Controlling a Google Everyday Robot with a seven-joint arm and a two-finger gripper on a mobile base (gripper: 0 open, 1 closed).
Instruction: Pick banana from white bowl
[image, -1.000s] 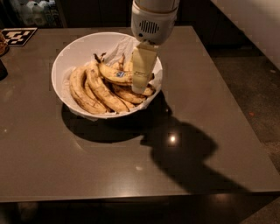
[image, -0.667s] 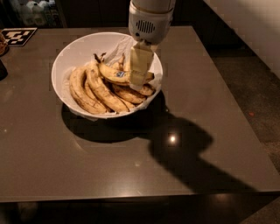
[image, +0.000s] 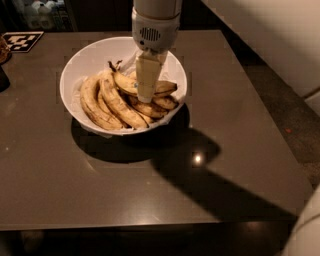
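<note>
The white bowl stands on the far left part of a dark table and holds several spotted yellow bananas. One banana lies on top of the pile, its dark stem toward the bowl's back. Its blue sticker barely shows. My gripper hangs straight down from the white wrist over the bowl. Its tip is above the middle of that top banana and covers part of it. Other bananas lie to the left, along the bowl's wall.
A black-and-white marker tag lies at the table's far left corner, and a dark object stands at the left edge. The floor lies beyond the table's right edge. A white robot part shows at the bottom right.
My gripper has moved left across the bowl, from its right side to the middle of the top banana. The bowl and bananas have not shifted.
</note>
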